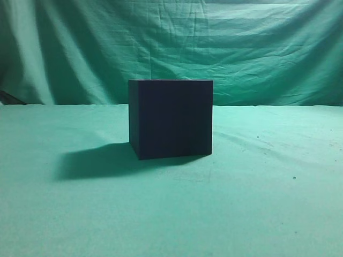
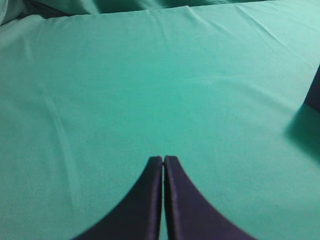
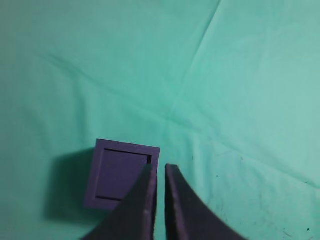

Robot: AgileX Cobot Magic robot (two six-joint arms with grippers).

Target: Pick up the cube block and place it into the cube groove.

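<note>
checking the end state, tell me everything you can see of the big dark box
The box is a dark navy-black cube with plain matte sides, standing upright on the green cloth near its middle, its shadow falling left. From above, its purple top holds an inset square filling the opening, flush with the rim. The right claw hangs above it; nothing grips it.

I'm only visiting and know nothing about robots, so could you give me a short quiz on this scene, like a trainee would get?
1. True or false: the left hand is holding something.
2. Seen from above in the right wrist view, the cube block sits: A) inside the cube groove; B) beside it on the cloth; C) in a hand.
3. What colour is the cloth?

Key: 1 false, it is shut on nothing. 2 A. 3 green.
</note>
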